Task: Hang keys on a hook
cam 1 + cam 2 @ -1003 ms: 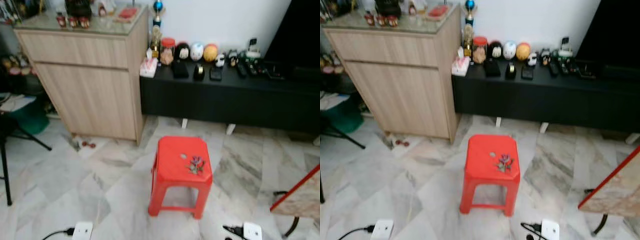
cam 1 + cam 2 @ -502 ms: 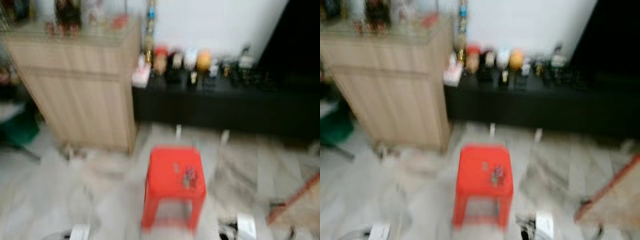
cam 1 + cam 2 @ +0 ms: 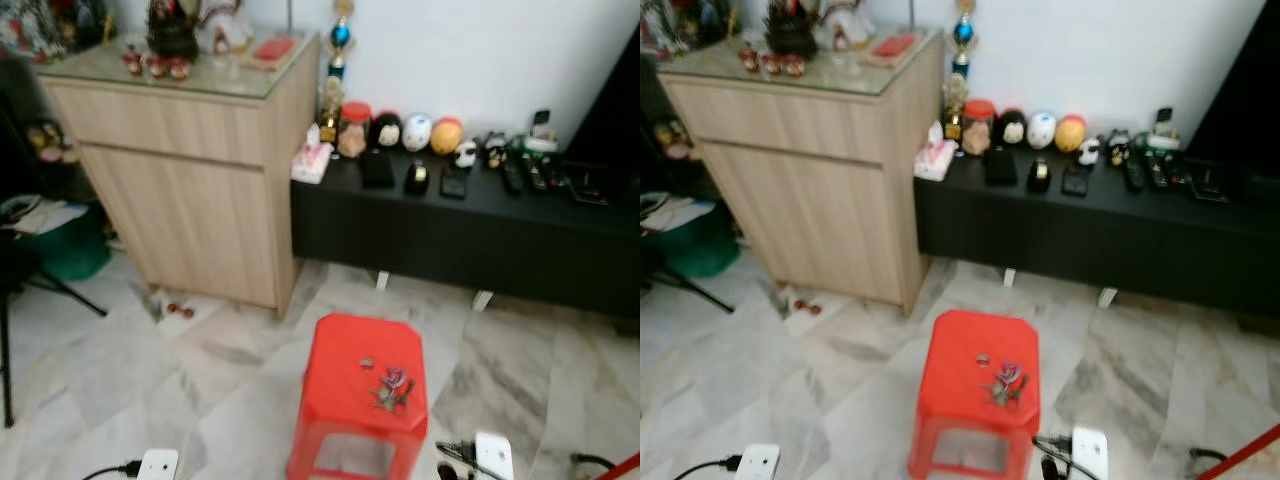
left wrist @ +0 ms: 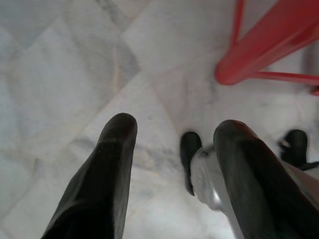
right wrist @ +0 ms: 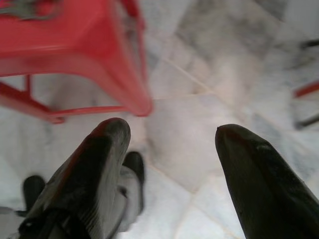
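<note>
Small bunch of keys (image 3: pixel 392 387) w/ purplish-pink & green bits lies flat on top of the red plastic stool (image 3: pixel 345 372) in front of me, toward its right-front part, not at the edge. Too small to make out individual keys or a ring. Just beside it, up & to the left, a tiny grey item (image 3: pixel 367 363), apart from the bunch; can't tell what it is. From my right wrist cam the keys (image 5: pixel 20 7) show as a greyish blur on the stool top (image 5: pixel 60 30). Nothing touching them. Can't make out a hook.
</note>
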